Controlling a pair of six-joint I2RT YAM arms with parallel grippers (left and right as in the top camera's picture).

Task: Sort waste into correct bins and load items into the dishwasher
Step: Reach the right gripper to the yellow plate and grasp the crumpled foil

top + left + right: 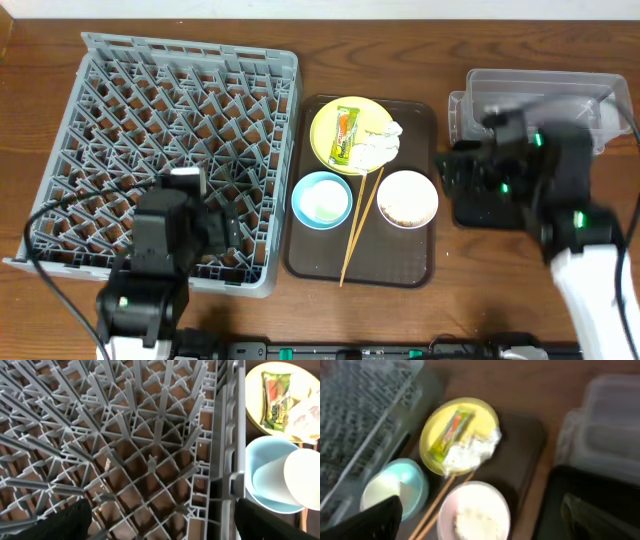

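The grey dish rack (180,150) fills the left side. On the brown tray lie a yellow plate (325,125) with the green-and-orange wrapper (345,135) and white tissue (380,147), a light blue bowl (321,198), a white bowl (407,198) holding beige scraps, and chopsticks (360,225). The clear tub (545,100) and black tray (480,212) sit at the right. My left gripper (162,527) is open and empty over the rack's near right corner. My right gripper (480,525) is open and empty, hovering between the white bowl (475,510) and the black tray (555,505).
The brown serving tray (420,120) lies between the rack and the bins. The right arm covers much of the black tray. The rack's wall (227,460) stands right beside the blue bowl (265,460). Cables run along both table sides.
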